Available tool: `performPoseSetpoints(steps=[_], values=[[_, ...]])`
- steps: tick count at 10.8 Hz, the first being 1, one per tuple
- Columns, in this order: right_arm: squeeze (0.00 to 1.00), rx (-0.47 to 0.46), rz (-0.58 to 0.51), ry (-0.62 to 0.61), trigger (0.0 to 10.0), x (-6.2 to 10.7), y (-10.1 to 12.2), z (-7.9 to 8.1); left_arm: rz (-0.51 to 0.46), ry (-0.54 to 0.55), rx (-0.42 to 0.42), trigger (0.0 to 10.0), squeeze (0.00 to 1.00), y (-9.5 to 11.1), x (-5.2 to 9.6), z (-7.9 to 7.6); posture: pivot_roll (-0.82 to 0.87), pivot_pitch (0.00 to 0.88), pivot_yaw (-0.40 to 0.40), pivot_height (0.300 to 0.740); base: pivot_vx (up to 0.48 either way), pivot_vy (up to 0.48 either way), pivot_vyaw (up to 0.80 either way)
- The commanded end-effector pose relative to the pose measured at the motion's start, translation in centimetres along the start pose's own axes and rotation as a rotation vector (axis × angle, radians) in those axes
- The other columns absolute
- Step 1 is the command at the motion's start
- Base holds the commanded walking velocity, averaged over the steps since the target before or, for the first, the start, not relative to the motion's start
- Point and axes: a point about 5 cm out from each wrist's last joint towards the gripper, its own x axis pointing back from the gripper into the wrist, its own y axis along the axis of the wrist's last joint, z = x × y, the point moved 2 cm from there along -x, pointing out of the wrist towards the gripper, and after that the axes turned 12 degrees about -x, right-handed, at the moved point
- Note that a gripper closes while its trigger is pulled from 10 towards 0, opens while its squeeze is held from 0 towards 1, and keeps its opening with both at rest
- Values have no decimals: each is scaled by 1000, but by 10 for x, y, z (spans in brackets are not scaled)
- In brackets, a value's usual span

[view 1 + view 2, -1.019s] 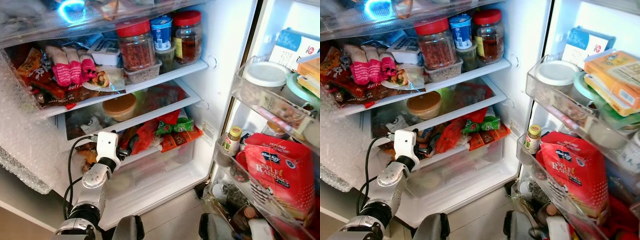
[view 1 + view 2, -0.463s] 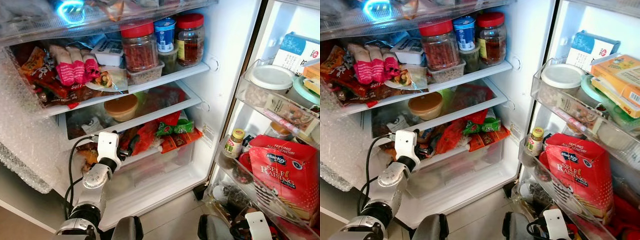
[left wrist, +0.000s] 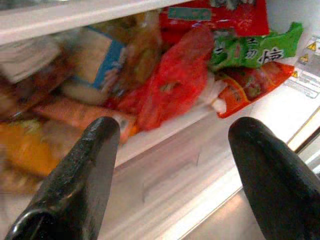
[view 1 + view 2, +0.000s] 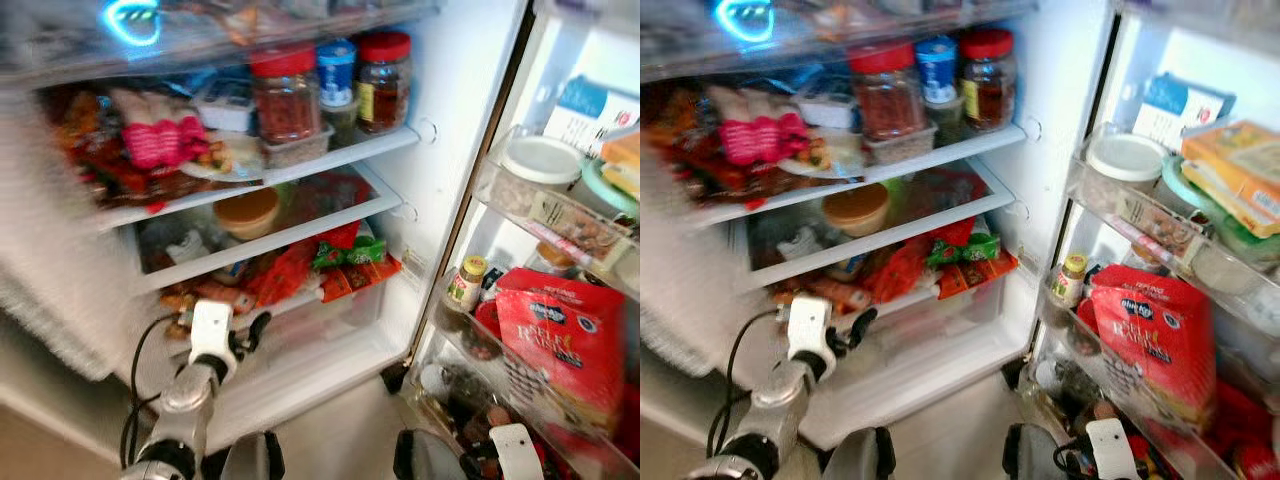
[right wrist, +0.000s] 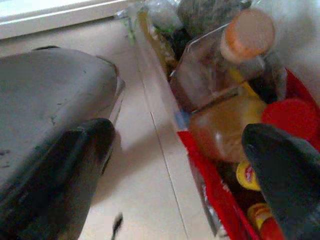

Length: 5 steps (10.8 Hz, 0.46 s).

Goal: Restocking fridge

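Fridge open, shelves and door racks crowded; restocking looks well along, no item in hand to judge what is left.

Left gripper empty, fingers apart, at front edge of lowest shelf, facing red packet.

Right gripper empty, fingers apart, low beside bottom door rack.

Count: three jars on top shelf, one red flour bag in door rack.

Lower shelf crammed with snack packets; open space just below, in front of the clear drawer; door bins packed tight.
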Motion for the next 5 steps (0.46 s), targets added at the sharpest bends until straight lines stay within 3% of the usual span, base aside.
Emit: performPoseSetpoints(steps=[1, 2, 5], values=[[0, -7, 25, 32, 10000, -1, -7, 9, 49, 9, 11, 10000, 0, -11, 5, 1, 5, 6, 37, 596, -330, 0, 0], [0, -8, 25, 31, 10000, -1, -7, 9, 60, 11, 11, 10000, 0, -13, 5, 1, 5, 6, 37, 596, -341, 0, 0], [0, -13, 25, 32, 10000, -1, -7, 9, 183, 62, 85, 10000, 0, -33, 10, 1, 5, 7, 35, 596, 0, 0, 0]])
